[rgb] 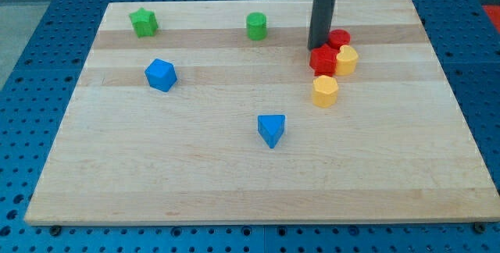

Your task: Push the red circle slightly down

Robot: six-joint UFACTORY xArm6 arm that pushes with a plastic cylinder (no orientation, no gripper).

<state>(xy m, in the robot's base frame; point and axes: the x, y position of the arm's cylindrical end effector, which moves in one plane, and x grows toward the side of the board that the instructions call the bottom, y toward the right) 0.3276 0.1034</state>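
My tip (316, 48), a bare rod with no jaws to open or close, stands near the table's (234, 190) top right edge, just left of the red circle (339, 38) and touching the red block (323, 60). No writing is readable.

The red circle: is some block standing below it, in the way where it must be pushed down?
Yes. A second red block and a yellow block sit right under the red circle, seemingly touching it. My tip is at its left, beside it, not above.
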